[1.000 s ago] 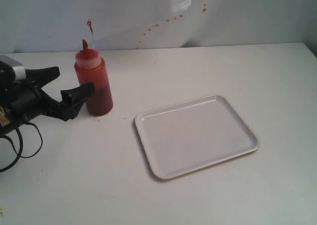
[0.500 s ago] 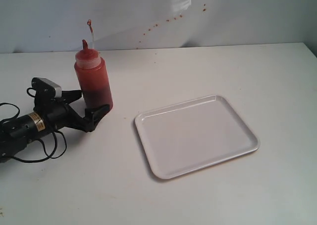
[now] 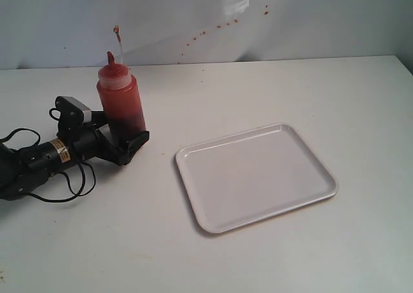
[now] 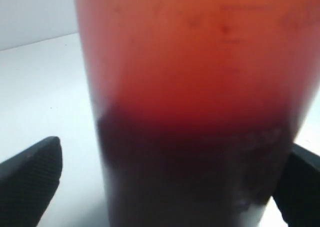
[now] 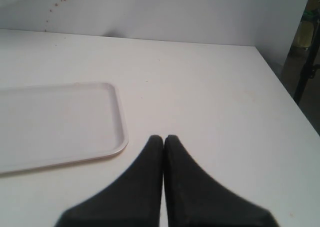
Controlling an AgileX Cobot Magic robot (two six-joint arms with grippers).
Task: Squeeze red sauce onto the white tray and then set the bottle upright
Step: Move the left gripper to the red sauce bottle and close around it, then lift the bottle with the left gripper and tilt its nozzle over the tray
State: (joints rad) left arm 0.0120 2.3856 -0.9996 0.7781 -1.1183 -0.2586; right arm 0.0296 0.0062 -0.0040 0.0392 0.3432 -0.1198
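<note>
Principal hazard: premature discharge. The left gripper stands fully spread with the bottle between its jaws, low on the body near the base. The nozzle appears uncapped, its tip cap standing above on the tether. A hard closure on soft plastic would likely push sauce out onto the table short of the white tray. Second hazard: toppling. In the left wrist view the bottle fills the frame, with one of the fingers clear of its wall and the other at the opposite edge of the picture; whether that one touches cannot be told. If one finger meets the wall first, the bottle may slide or tip. Third hazard: a grip this low on a bottle that looks well filled may let it lean during the lift and the tilt. Position: the bottle is upright on the table, well apart from the tray, which lies toward the middle and shows no red sauce on its surface. The right gripper has its jaws pressed together on nothing and hangs well away from the tray, taking no part. Judgement: the grasp is not yet made, and a gentle, centred closure is required.
</note>
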